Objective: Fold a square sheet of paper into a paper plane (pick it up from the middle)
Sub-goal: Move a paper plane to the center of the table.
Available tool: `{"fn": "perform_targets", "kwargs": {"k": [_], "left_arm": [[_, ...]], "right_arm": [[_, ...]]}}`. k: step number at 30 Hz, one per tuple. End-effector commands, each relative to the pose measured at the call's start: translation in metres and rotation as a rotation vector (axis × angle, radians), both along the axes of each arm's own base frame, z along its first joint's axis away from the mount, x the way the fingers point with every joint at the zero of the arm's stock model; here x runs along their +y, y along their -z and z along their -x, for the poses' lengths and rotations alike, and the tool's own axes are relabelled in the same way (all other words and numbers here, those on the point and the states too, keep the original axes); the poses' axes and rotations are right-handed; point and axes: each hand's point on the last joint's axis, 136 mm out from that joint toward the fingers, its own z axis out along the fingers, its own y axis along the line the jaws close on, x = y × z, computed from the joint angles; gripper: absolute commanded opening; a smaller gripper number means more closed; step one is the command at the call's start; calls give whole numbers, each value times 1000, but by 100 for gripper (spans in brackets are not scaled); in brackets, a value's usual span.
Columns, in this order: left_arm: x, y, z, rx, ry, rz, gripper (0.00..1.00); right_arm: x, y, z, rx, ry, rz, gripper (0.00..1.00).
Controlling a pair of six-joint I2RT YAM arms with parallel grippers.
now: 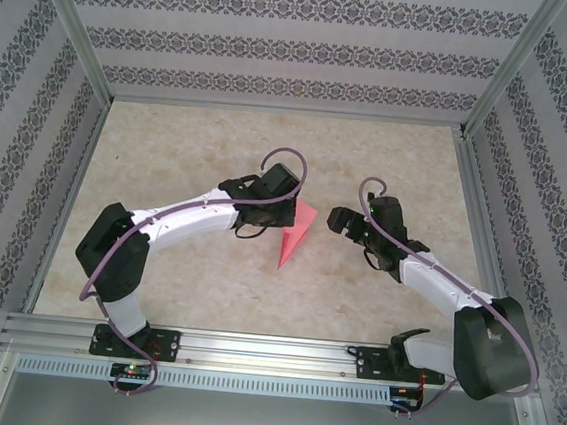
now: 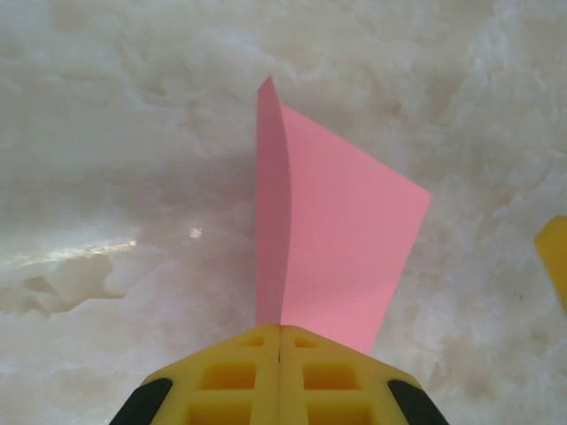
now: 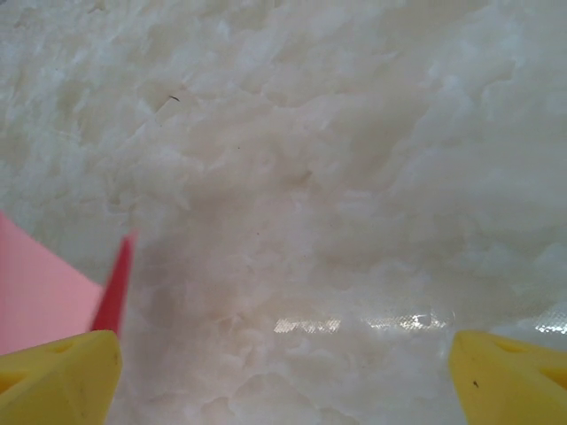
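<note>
Mid-fold: my left gripper (image 2: 280, 335) is clamped on the creased pink paper (image 2: 341, 239), my right gripper (image 3: 283, 376) hovers open beside it, and next I judge a wing fold needs careful alignment.

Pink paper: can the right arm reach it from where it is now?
Probably yes. The right gripper is open and sits just beside the pink paper, with bare table between them. The left gripper is shut on one end, so the right would need to take a free edge.
</note>
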Motion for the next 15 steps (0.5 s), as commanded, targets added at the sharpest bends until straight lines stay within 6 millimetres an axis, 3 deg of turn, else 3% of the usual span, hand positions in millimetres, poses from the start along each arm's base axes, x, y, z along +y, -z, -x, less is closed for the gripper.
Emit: {"fn": "perform_targets", "kwargs": {"k": [1, 4, 7, 15], "left_arm": [[-20, -11, -14, -68, 52, 175, 0], [-22, -2, -14, -59, 58, 260, 0], [-19, 6, -15, -49, 53, 345, 0], [-1, 31, -8, -25, -3, 465, 0]], "right_arm": [[-3, -16, -5, -80, 12, -11, 96], [-3, -21, -5, -81, 9, -11, 94], [10, -26, -5, -59, -35, -61, 89], [82, -40, 20, 15, -209, -218, 82]]}}
